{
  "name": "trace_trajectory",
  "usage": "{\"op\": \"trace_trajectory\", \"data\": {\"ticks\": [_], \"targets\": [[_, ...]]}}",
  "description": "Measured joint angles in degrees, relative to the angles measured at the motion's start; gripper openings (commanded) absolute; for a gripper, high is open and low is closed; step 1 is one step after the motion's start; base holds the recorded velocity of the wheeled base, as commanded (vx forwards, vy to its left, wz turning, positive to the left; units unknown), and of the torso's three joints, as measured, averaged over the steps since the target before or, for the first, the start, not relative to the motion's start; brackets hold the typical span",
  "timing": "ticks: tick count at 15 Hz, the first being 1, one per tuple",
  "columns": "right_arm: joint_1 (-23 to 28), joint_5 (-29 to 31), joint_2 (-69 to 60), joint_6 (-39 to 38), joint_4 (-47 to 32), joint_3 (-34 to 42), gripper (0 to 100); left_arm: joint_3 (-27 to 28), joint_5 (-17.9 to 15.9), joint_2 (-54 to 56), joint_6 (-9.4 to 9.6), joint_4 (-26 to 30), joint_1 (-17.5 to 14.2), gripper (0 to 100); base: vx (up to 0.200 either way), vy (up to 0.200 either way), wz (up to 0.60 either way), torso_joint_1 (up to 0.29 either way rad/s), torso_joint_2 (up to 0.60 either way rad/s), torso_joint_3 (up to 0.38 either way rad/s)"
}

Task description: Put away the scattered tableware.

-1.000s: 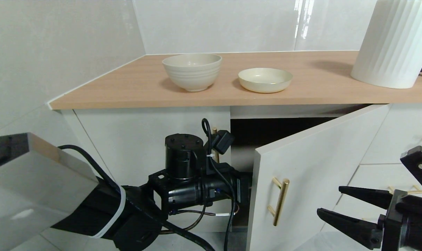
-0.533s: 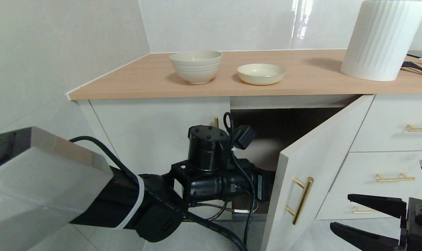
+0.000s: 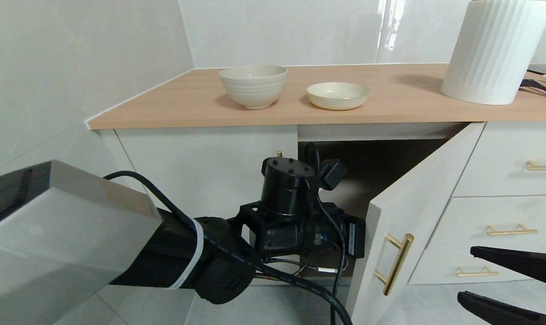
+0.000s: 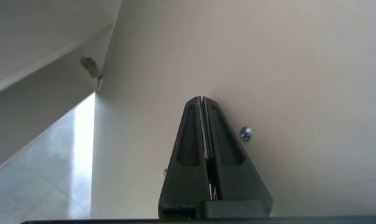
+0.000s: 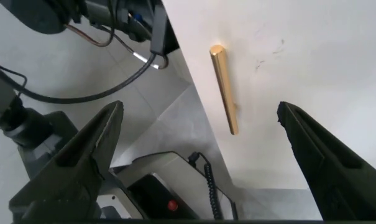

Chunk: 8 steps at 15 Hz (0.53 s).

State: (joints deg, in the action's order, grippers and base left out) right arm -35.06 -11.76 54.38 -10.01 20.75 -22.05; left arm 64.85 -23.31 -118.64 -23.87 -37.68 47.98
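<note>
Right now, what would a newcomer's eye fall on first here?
The dark left arm lies low before the cabinet, whose door stands open under the wooden counter. On it a ribbed bowl and a shallow dish stand side by side, apart, with a tall white container to their right.

The left arm [image 3: 74,243] comes in from the lower left of the head view and stretches roughly level toward the middle. Its grey forearm gives way to a black wrist [image 3: 291,212] with cables [image 3: 318,289] looped round it. The left claw [image 4: 202,102] has its two fingers pressed flat together into one point. The right claw [image 3: 465,272] sits in the lower right corner, pointing left, its two black fingers spread wide, one above the other.
</note>
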Motion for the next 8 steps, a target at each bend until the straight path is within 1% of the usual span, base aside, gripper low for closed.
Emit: {"op": "trace_trajectory", "data": {"ticks": [5, 7, 8], "targets": [[-1.23, 0.0, -2.6, 0.09, -4.63, -1.93, 100, 2.67, 1.12, -0.77, -0.02, 2.71, 0.41, 0, -0.2, 0.0, 0.0, 0.005, 0.0, 0.002], [-1.45, -0.39, -3.84, 0.09, -5.58, -2.65, 100, 4.66, 0.65, -1.58, 0.0, 4.9, 1.22, 0, -0.2, 0.0, 0.0, 0.0, 0.0, 0.005], [-1.51, -1.26, -4.47, 0.09, -6.11, -2.8, 100, 6.18, 0.6, -2.23, 0.01, 5.99, 1.74, 0, 0.0, 0.0, 0.0, 0.0, 0.0, 0.0]]}}
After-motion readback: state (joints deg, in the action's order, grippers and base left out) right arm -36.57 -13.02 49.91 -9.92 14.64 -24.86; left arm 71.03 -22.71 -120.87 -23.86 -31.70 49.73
